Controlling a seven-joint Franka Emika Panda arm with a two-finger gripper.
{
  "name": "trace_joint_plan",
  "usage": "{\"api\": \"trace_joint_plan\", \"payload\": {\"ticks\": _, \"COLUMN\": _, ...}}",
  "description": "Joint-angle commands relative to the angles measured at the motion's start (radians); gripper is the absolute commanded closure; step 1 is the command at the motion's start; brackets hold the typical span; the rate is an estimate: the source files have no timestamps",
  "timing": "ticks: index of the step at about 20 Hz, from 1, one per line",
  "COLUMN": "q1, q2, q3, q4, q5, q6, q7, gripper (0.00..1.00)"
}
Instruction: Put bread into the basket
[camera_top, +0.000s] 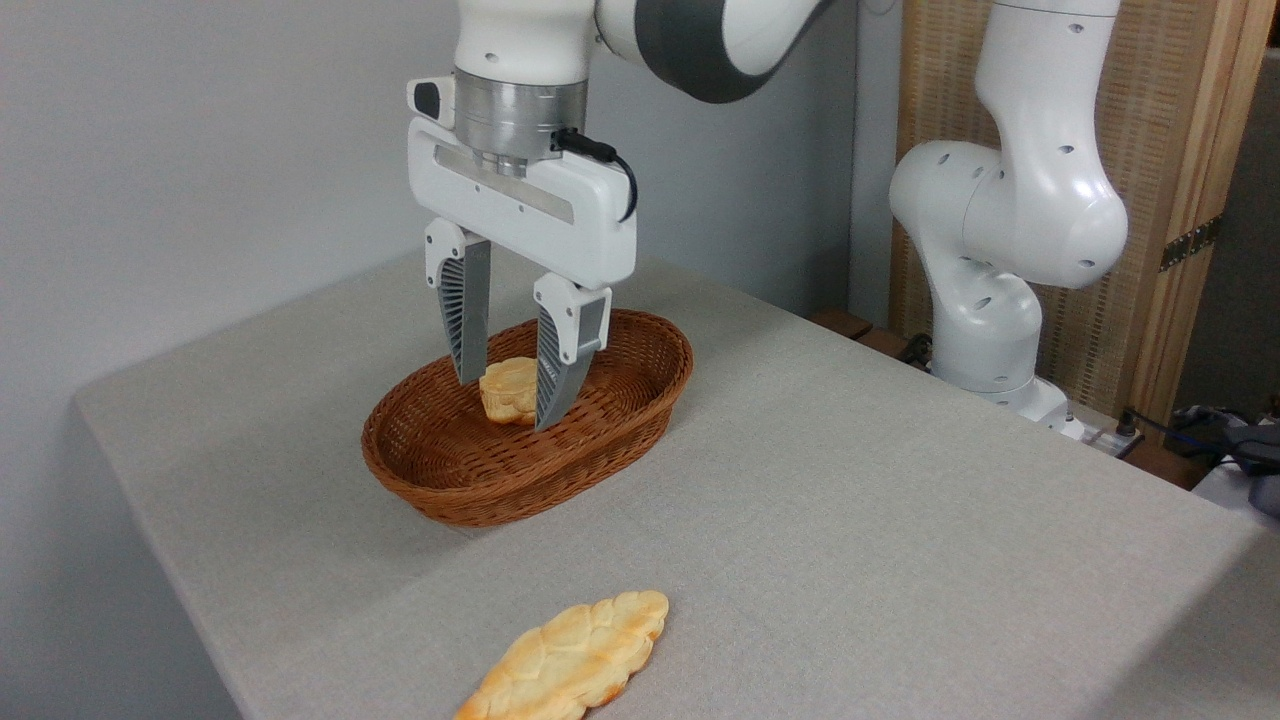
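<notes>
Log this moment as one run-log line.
gripper: open, over basket | small roll: in basket, below fingers | braided loaf: on table, front edge | pending: loaf

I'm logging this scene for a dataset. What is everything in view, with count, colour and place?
Roll: one, pale golden, inside the basket.
Basket: one, reddish-brown wicker, oval, on the table left of centre.
Loaf: one, golden-brown, braided, on the table at the bottom edge, outside the basket.
Table: one, covered in grey cloth.
Screen: one, wood-framed, woven, far right behind the arm.
Cables: dark, on the right edge.
Arm: one, white and grey, base at right.
Hand: one, white with grey fingers, open, above the roll, over the basket.
</notes>
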Motion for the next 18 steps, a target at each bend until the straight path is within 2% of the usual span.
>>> {"api": "trace_joint_plan", "payload": {"ticks": 1, "q1": -0.005, "q2": 0.014, "q3": 0.047, "q4": -0.016, "q5": 0.001, "q6": 0.076, "q7": 0.004, "gripper": 0.00}}
{"api": "trace_joint_plan", "payload": {"ticks": 7, "q1": -0.005, "q2": 0.057, "q3": 0.145, "q4": -0.027, "q5": 0.001, "q6": 0.150, "q7": 0.108, "gripper": 0.00}}
{"api": "trace_joint_plan", "payload": {"ticks": 9, "q1": -0.005, "q2": 0.073, "q3": 0.189, "q4": -0.047, "q5": 0.001, "q6": 0.150, "q7": 0.183, "gripper": 0.00}}
{"api": "trace_joint_plan", "payload": {"ticks": 18, "q1": -0.005, "q2": 0.189, "q3": 0.225, "q4": -0.059, "q5": -0.001, "q6": 0.210, "q7": 0.406, "gripper": 0.00}}
